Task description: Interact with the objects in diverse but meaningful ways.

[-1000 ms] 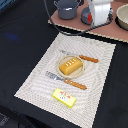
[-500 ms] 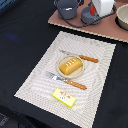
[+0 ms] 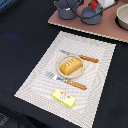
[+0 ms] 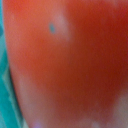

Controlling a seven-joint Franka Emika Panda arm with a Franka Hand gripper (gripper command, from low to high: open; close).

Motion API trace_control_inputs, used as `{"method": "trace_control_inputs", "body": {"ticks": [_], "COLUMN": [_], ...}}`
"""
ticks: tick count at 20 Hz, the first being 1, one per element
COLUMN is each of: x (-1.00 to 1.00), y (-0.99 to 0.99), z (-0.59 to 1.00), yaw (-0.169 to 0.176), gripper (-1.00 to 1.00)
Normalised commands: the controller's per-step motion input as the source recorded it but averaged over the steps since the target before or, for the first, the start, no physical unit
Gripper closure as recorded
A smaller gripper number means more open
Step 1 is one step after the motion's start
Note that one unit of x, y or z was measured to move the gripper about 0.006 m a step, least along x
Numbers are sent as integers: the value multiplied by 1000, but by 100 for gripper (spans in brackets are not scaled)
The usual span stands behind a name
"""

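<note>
At the top edge of the exterior view only the white lower part of my gripper [image 3: 104,3] shows. It hangs over the grey pan [image 3: 92,16], with the red tomato [image 3: 93,4] held between my fingers. Red tomato skin [image 4: 70,60] fills the wrist view and hides the fingers closed around it. The grey-blue two-handled pot [image 3: 65,9] stands next to the pan. On the striped placemat [image 3: 35,82] the golden bread loaf [image 3: 70,65] lies on a small plate, and the yellow butter block [image 3: 65,97] sits near the front.
A knife [image 3: 82,58] and a fork [image 3: 67,80] with orange handles flank the bread. The pot and pan stand on a pink board [image 3: 102,27], which also carries a pale bowl [image 3: 123,17] at the exterior view's right. Dark cloth covers the table.
The gripper has moved toward the top edge of the exterior view, so less of it shows. The items on the placemat have not moved.
</note>
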Motion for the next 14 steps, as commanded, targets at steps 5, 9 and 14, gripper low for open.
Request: {"method": "trace_control_inputs", "body": {"ticks": [5,9,14], "x": [48,-68,-39], "y": [149,391,483], "z": [-94,-163,-107], "yaw": [0,35,50], "gripper": [100,100,100]}}
